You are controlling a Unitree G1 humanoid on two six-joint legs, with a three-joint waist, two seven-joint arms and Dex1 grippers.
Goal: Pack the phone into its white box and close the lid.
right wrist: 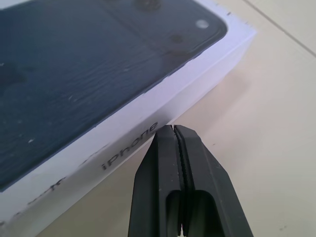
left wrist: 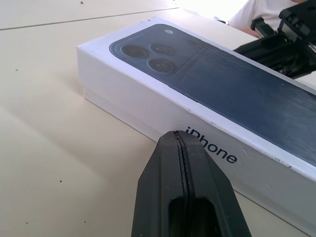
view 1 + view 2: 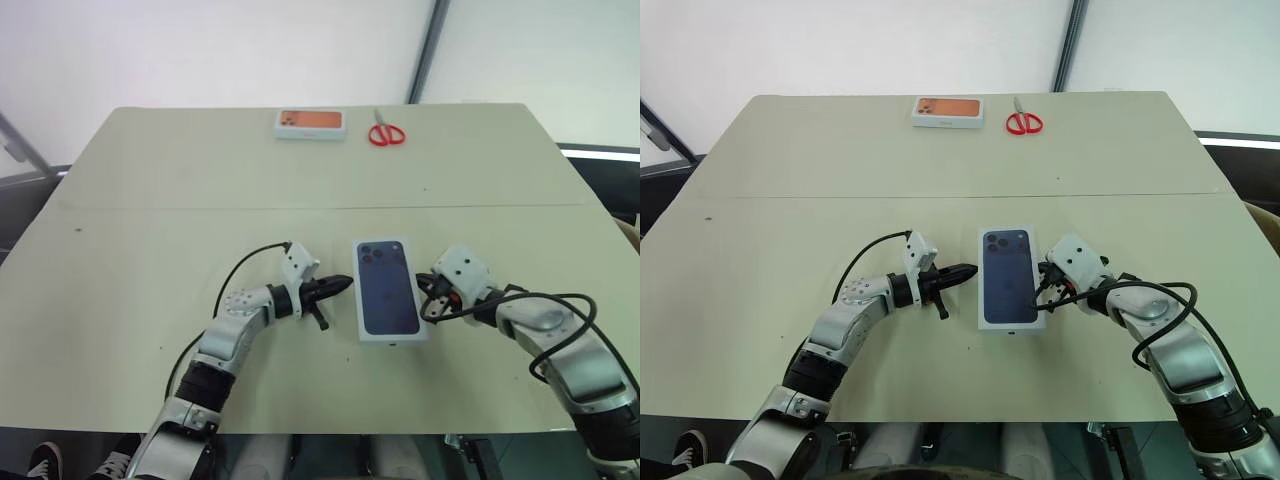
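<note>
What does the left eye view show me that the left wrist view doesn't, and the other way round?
Left eye view: red scissors and an orange-faced box near the table's far edge, plus both arms flanking the closed package.
Left wrist view: the iPhone lettering on the side of the lid.
Both: that lid with its dark phone picture, the shut left fingers and the right fingers.
</note>
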